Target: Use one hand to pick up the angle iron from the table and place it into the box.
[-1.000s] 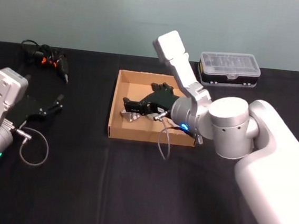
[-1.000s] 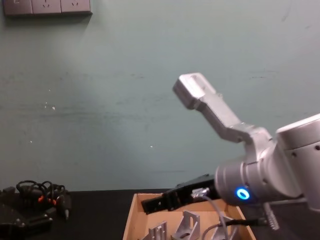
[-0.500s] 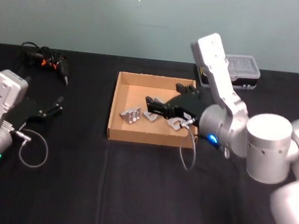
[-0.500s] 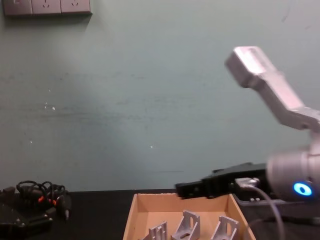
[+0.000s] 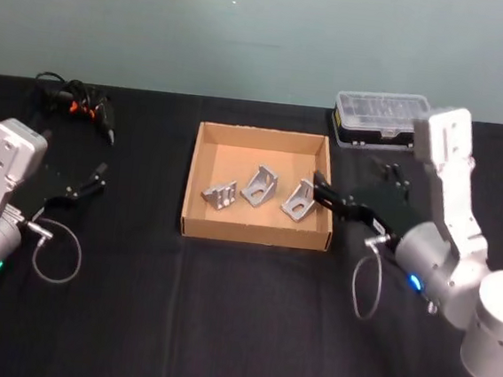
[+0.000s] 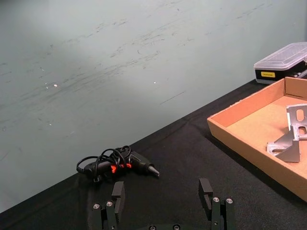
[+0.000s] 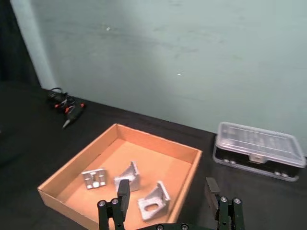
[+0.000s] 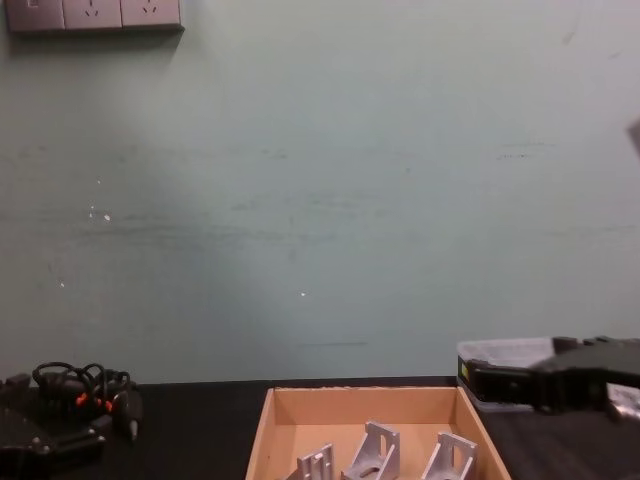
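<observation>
Right gripper (image 5: 322, 192) is hanging open and empty just beside the box's (image 5: 198, 174) right wall. Three brackets (image 5: 261, 186) are lying inside the box. Best to be pulling straight clear without clipping the cardboard rim. Left gripper (image 5: 100, 174) is idling open over the table (image 5: 222, 310).

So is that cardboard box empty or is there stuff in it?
Not empty: the box holds three metal brackets on its floor.
</observation>
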